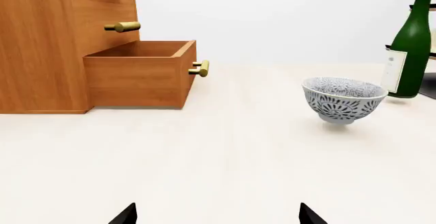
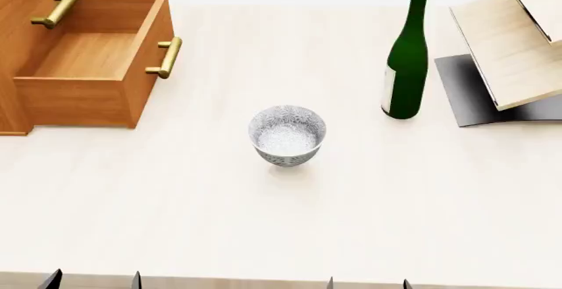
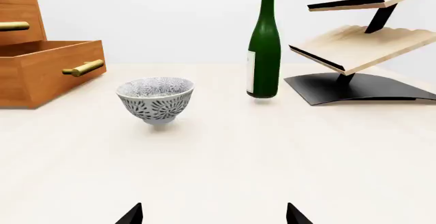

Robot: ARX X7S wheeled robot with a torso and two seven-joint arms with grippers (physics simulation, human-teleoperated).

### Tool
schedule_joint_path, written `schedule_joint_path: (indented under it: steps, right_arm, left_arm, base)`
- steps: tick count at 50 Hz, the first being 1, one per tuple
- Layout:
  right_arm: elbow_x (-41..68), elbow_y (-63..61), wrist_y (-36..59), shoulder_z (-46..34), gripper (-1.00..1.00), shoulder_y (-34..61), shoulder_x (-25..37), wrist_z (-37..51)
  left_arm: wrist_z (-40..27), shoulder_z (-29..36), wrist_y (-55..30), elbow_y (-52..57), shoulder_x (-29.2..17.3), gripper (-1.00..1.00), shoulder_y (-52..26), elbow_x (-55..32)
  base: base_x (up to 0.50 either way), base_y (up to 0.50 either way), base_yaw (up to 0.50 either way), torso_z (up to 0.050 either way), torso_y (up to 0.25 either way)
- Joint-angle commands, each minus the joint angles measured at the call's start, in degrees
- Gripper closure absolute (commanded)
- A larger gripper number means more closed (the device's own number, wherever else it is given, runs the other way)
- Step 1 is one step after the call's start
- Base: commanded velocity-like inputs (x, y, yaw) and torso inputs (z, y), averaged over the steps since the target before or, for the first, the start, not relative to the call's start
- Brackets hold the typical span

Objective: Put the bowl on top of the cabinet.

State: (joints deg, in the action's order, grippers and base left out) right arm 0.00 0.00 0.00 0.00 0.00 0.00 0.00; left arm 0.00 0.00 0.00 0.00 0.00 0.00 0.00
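The bowl [image 2: 287,135] stands upright on the pale counter [image 2: 263,223], well clear of the cabinet [image 2: 35,72] with its bottom drawer [image 2: 88,65] pulled out, and apart from the green bottle [image 2: 406,58]. It looks like stiff glazed ceramic: light, slick and chippable, so I would pinch the rim wall, one finger inside and one outside. The left end effector [image 1: 216,216] and the right end effector [image 3: 212,215] both sit back near the counter edge, fingertips spread apart and holding nothing.
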Motion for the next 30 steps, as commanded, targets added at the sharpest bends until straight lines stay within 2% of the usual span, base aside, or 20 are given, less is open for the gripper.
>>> schedule_joint_path:
  steps: [1, 18, 19, 20, 30]
  right_arm:
    - [1.0, -0.1, -0.3, -1.2, -1.0, -0.1, 0.8, 1.2]
    - [2.6, 1.1, -2.6, -5.0, -1.0, 0.2, 3.4, 3.7]
    - [5.8, 34.7, -9.6, -11.1, -1.0, 12.2, 2.2, 3.3]
    - [-0.5, 0.6, -2.3, -1.8, -1.0, -0.2, 0.6, 0.4]
    - [1.0, -0.8, -1.0, -3.8, -1.0, -0.3, 2.3, 3.4]
  left_arm:
    - [-1.0, 1.0, -0.2, -0.1, -0.9, -1.0, 0.0, -1.0]
    - [-3.2, 3.4, 0.5, -0.3, -3.2, -1.0, 0.0, -4.6]
    - [-16.2, 8.0, 32.9, -39.8, -2.0, -1.0, -3.1, -7.9]
    - [-0.5, 0.3, -0.1, -0.5, -0.5, -1.0, -0.1, -1.2]
    - [-3.8, 2.6, 0.4, 1.0, -2.4, -1.0, 0.1, -2.3]
  base:
    - [0.0, 0.0, 0.0, 0.0, 0.0]
    - [0.0, 0.0, 0.0, 0.0, 0.0]
    - [0.0, 0.0, 0.0, 0.0, 0.0]
    - [0.0, 0.0, 0.0, 0.0, 0.0]
    - [0.0, 0.0, 0.0, 0.0, 0.0]
